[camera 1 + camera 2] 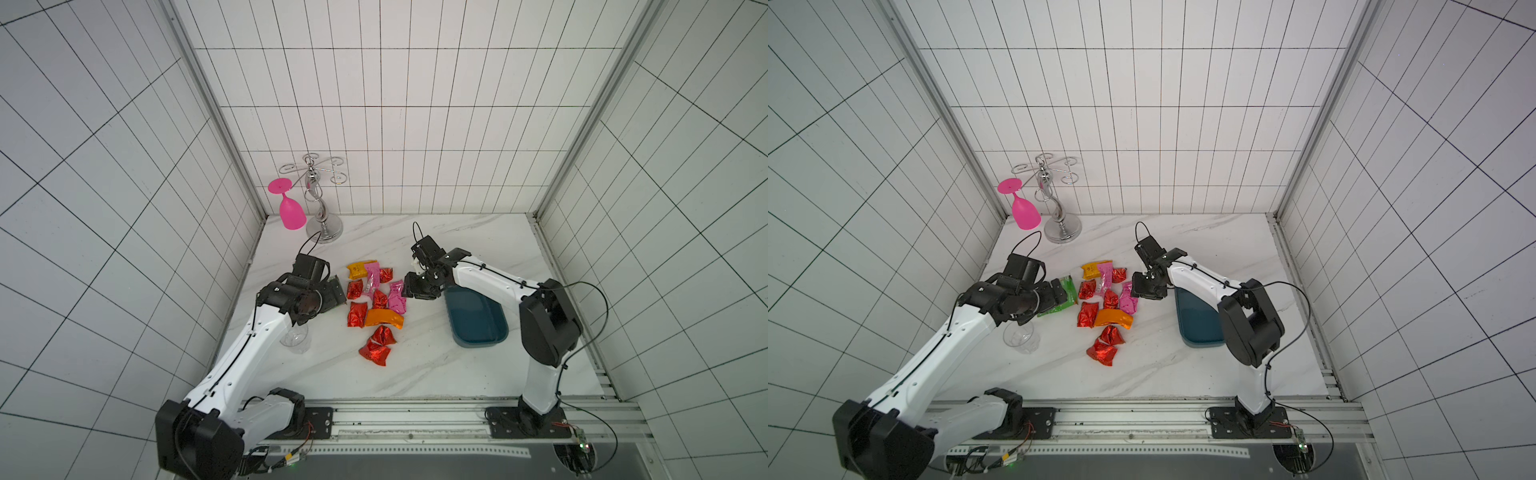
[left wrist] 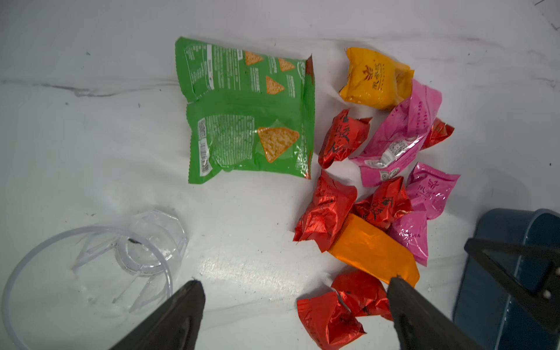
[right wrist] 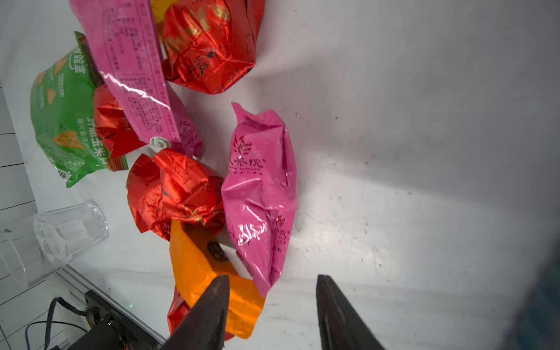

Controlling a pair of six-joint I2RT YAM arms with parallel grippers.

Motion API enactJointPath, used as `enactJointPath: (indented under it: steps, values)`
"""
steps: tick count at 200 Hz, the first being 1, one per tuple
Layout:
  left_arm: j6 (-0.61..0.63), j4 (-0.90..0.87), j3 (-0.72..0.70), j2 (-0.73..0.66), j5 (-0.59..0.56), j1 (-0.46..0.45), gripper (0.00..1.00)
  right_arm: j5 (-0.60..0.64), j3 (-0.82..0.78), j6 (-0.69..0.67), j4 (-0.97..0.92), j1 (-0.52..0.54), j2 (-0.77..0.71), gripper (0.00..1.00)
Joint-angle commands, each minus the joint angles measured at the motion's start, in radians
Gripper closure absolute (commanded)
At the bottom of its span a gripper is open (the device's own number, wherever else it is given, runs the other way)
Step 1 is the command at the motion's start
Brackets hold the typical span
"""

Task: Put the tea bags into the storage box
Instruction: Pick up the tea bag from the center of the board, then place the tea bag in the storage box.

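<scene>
The tea bags [image 1: 376, 299] [image 1: 1106, 299] lie in a loose pile mid-table: several red foil packets, a few pink ones and two orange-yellow ones. The dark teal storage box [image 1: 478, 324] [image 1: 1198, 328] sits to their right, partly under my right arm; no packet shows in the part I see. My right gripper [image 1: 409, 286] [image 3: 272, 276] is low at the pile's right edge. Its jaws are apart, with a pink packet [image 3: 260, 188] still below them on the table. My left gripper [image 1: 334, 295] [image 2: 295, 280] hangs wide open left of the pile, holding nothing.
A green snack bag [image 2: 242, 115] [image 1: 1065, 297] lies under my left gripper, left of the pile. A clear plastic cup [image 1: 296, 338] [image 2: 91, 257] stands upright near my left arm. A pink wine glass [image 1: 291, 208] hangs on a metal rack [image 1: 322, 208] at the back left.
</scene>
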Motion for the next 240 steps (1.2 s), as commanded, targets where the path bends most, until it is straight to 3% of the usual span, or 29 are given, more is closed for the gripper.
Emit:
enactJointPath:
  steps: [1,28,50,63,93,122,172,240]
  values:
    - [0.019,-0.007,-0.038,-0.045,0.074,0.008,0.02,0.016,0.073,0.044,0.021,-0.007,0.079,0.48]
    - [0.035,-0.006,-0.049,-0.058,0.074,0.012,0.02,0.011,0.123,0.033,0.019,-0.024,0.159,0.39]
    - [0.052,-0.018,-0.048,-0.045,0.067,0.023,0.02,-0.011,0.157,0.016,0.015,-0.027,0.195,0.42]
    - [0.057,-0.028,-0.044,-0.035,0.067,0.029,0.02,-0.016,0.159,0.014,0.014,-0.029,0.201,0.51]
    - [0.056,-0.03,-0.046,-0.024,0.065,0.032,0.02,-0.023,0.15,0.008,0.022,-0.032,0.187,0.84]
    - [0.055,-0.027,-0.042,-0.012,0.064,0.033,0.02,-0.049,0.154,0.013,0.031,-0.039,0.176,1.0]
    - [0.064,-0.022,0.009,0.039,0.088,0.035,0.02,-0.051,0.159,-0.004,-0.026,-0.061,0.044,1.0]
    - [0.07,0.074,0.168,0.26,0.26,0.029,0.03,0.095,-0.046,-0.115,-0.291,-0.186,-0.383,1.0]
